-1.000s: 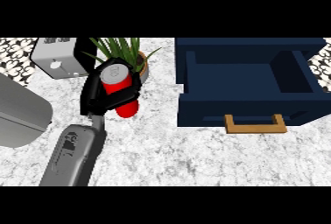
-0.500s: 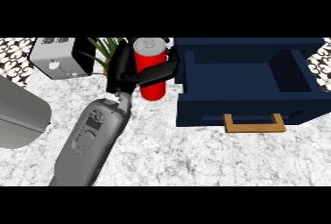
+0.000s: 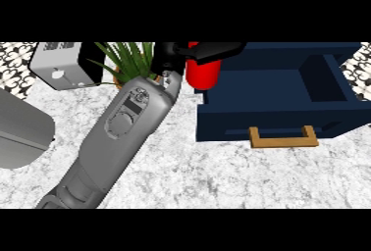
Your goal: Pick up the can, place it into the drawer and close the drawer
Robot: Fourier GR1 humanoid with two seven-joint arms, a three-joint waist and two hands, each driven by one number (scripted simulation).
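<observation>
My left hand [image 3: 211, 49] is shut on the red can [image 3: 202, 73], with black fingers wrapped across its upper part. The can hangs upright near the view's top, over the left wall of the open navy drawer [image 3: 279, 115]. The can's top is cut off by the view's upper edge. The drawer's inside shows dark blue with nothing in it, and its wooden handle [image 3: 283, 138] faces the counter's front. The grey forearm [image 3: 119, 132] runs from the lower left up to the hand. My right hand does not show.
A potted green plant [image 3: 129, 61] stands just left of the hand, behind the forearm. A grey toaster [image 3: 62, 66] sits at the back left. A large grey rounded object [image 3: 18, 130] lies at the left edge. The marble counter [image 3: 253, 176] spreads out in front.
The left hand has carried the can up and to the right, from in front of the plant to the drawer's left wall. The forearm has stretched further into view.
</observation>
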